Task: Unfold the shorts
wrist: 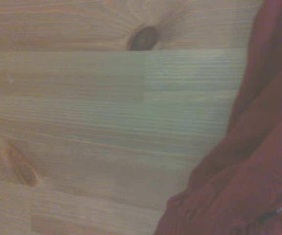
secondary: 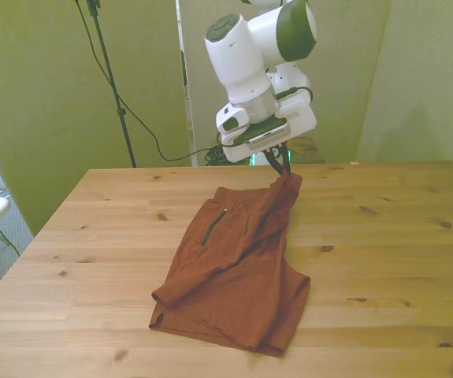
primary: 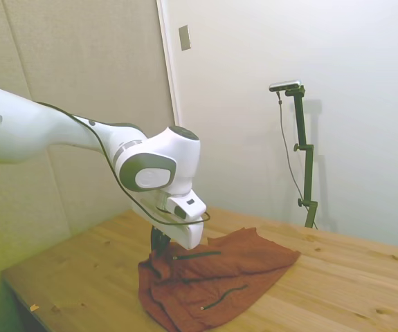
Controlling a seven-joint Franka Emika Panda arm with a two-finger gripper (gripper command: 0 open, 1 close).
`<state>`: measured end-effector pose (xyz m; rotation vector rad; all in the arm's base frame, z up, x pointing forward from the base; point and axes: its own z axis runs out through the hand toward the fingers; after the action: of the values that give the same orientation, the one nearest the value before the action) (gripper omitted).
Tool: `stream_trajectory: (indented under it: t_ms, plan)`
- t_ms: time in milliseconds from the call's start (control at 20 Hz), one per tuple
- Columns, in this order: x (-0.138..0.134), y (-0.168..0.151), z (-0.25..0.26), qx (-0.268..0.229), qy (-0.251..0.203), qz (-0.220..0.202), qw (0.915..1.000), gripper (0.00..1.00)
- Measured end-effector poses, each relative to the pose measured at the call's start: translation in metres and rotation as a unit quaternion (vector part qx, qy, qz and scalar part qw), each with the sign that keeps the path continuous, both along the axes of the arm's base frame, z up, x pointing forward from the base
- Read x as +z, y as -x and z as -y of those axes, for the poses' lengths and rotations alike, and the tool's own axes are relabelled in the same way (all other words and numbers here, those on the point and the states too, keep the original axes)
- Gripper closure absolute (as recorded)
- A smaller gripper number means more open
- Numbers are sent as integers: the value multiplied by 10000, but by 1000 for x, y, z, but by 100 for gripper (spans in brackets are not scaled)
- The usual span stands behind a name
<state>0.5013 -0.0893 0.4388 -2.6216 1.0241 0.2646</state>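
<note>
The rust-orange shorts (secondary: 234,276) lie folded and wrinkled on the wooden table (secondary: 108,236), with two thin dark zippers showing on top. My gripper (secondary: 283,168) is at their far edge, on the front view's right, shut on a corner of the fabric. That corner is pulled up into a small peak above the table. From the side, the gripper (primary: 160,243) sits low at the left end of the shorts (primary: 216,277), its dark fingers showing below the white wrist. In the wrist view, the shorts (wrist: 258,161) fill one side beside bare wood.
The table (primary: 337,283) has bare wood on every side of the shorts. A black cable hangs down behind the table's far edge in the front view.
</note>
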Motion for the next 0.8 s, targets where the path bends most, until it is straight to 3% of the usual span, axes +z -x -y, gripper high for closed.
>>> stream_trajectory:
  t_ms: [50,100,600,800]
  plan:
    - [1,-2,-10,66,53,-7,10000,100]
    - [2,-3,-20,150,122,-8,9998,0]
    - [0,-9,-135,1029,587,29,9930,0]
    - [-6,-7,-148,1103,635,7,9919,0]
